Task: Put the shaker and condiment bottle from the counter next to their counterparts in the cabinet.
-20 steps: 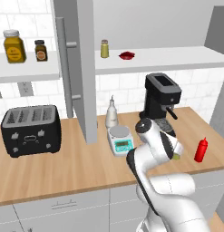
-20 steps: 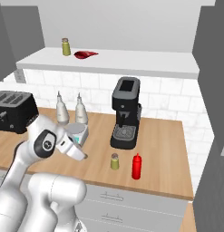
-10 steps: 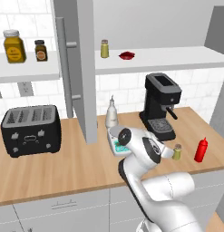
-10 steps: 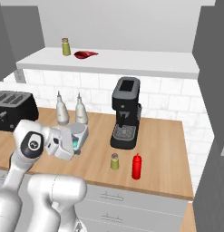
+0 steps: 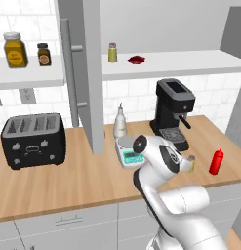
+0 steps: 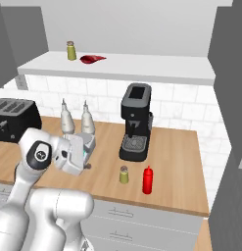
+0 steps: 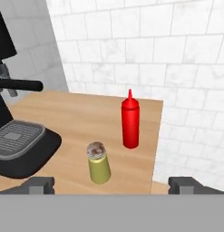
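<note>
The small olive-yellow shaker stands upright on the wooden counter, centred a short way ahead of my open gripper. Nothing is between the fingertips. The red condiment bottle stands just beyond and to the right of it. In the right base view my gripper is low over the counter, left of the shaker and the bottle. On the cabinet shelf sit the counterparts, a matching shaker and a low dark-red item. The cabinet door stands open.
A black coffee machine stands just behind the shaker. A small scale and a white pointed bottle sit left of it, and a black toaster is farther left. Two amber jars are on the left shelf.
The arm has folded down and swung from in front of the coffee machine, and the hand now points level toward the shaker. The gripper stayed open. Shaker and bottle have not moved.
</note>
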Robot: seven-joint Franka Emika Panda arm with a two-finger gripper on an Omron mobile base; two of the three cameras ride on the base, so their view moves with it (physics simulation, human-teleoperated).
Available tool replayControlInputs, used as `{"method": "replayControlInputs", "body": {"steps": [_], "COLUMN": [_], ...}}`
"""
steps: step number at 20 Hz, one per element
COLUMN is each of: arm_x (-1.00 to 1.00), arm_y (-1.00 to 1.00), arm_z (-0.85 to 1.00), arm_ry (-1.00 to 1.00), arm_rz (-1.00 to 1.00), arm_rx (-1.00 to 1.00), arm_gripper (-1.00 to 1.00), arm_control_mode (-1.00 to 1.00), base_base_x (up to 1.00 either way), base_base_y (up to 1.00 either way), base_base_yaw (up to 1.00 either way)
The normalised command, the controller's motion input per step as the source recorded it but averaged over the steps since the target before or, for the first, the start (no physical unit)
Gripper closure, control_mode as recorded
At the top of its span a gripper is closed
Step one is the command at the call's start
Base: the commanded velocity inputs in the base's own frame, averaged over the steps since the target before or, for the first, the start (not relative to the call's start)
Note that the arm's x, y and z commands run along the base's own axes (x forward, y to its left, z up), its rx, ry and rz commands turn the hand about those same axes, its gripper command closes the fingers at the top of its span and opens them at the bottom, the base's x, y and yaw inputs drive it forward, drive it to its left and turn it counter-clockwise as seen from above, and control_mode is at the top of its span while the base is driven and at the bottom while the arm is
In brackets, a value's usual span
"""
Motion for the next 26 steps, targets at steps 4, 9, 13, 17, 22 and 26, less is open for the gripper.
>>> {"method": "replayControlInputs", "body": {"steps": [4,9,13,17,22,26], "arm_x": [-0.05,-0.05,-0.1,-0.12,-0.07,-0.01], "arm_y": [-0.28,-0.58,-0.63,-0.51,-0.57,-0.29], "arm_z": [-0.97,-0.96,-0.86,-0.33,-0.52,-0.58], "arm_ry": [-0.19,-0.17,-0.08,-0.01,-0.01,-0.09], "arm_rz": [0.0,-0.03,-0.02,-0.02,-0.01,0.0], "arm_rx": [-0.18,-0.11,-0.04,0.0,0.0,-0.01], "arm_gripper": [-1.0,-1.0,-1.0,-1.0,-1.0,-1.0], "arm_control_mode": [-1.0,-1.0,-1.0,-1.0,-1.0,-1.0], "base_base_x": [0.0,0.0,0.0,0.0,0.0,0.0], "base_base_y": [0.0,0.0,0.0,0.0,0.0,0.0], "base_base_yaw": [0.0,0.0,0.0,0.0,0.0,0.0]}}
